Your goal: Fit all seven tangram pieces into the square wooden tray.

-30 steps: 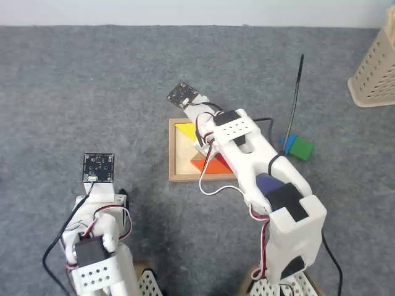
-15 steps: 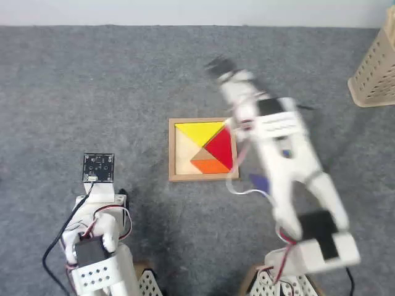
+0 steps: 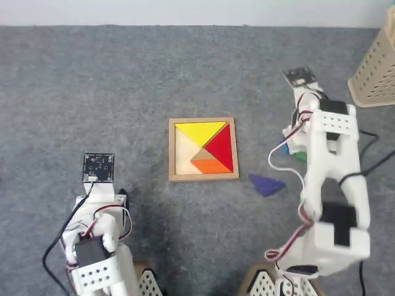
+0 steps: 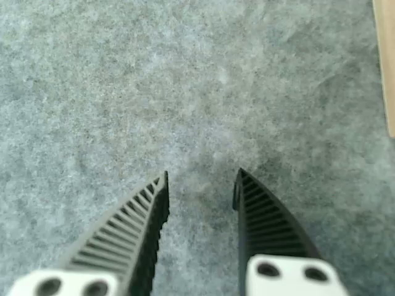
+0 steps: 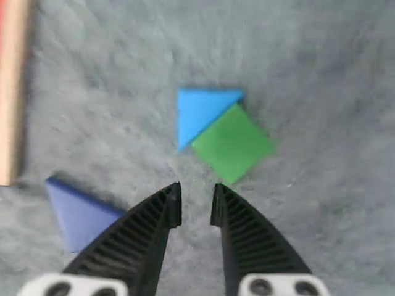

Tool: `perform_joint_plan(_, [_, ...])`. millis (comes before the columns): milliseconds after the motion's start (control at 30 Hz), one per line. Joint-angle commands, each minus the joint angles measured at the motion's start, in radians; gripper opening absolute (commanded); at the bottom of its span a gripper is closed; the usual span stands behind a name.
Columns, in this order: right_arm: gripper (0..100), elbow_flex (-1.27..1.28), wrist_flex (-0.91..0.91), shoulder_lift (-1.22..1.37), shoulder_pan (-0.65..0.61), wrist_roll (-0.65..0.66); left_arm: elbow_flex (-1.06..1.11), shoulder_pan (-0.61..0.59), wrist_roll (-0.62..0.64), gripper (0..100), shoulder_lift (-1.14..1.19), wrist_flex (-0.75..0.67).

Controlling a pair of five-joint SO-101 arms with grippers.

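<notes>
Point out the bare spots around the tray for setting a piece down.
Bare carpet lies left of the tray, between it and the left gripper, and across the far side beyond it. Inside the tray, the left part is bare wood. Crowded: right of the tray, where the purple triangle, blue triangle and green square lie near the right gripper.

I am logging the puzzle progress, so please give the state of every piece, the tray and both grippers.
wooden tray: partly filled, left part bare.
yellow piece: in the tray.
red piece: in the tray.
orange piece: in the tray.
purple triangle: loose on the carpet.
green square: loose on the carpet.
blue triangle: on the carpet, against the green square.
left gripper: open, empty.
right gripper: open, empty.
</notes>
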Motion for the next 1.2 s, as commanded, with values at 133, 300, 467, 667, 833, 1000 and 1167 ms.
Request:
perform_joint_plan(133, [16.6, -0.184, -0.015, 0.136, 0.036, -0.149, -0.012, -0.005, -0.006, 17, -0.008, 0.003])
perform_joint_plan(300, [16.6, -0.230, -0.015, 0.194, 0.030, -0.181, -0.012, -0.005, -0.006, 17, -0.008, 0.003])
perform_joint_plan(467, [16.6, -0.252, -0.016, 0.242, 0.027, -0.184, -0.012, -0.005, -0.006, 17, -0.008, 0.003])
perform_joint_plan(667, [16.6, -0.255, -0.025, 0.298, -0.024, -0.187, -0.012, -0.005, -0.006, 17, -0.008, 0.003])
perform_joint_plan(833, [16.6, -0.265, -0.053, 0.329, -0.018, -0.222, -0.012, -0.005, -0.006, 17, -0.008, 0.003])
perform_joint_plan(1000, [16.7, -0.265, -0.044, 0.355, -0.018, -0.226, -0.012, -0.005, -0.006, 17, -0.008, 0.003])
perform_joint_plan(1167, [19.0, -0.279, -0.007, 0.341, -0.018, -0.252, -0.012, -0.005, -0.006, 17, -0.008, 0.003])
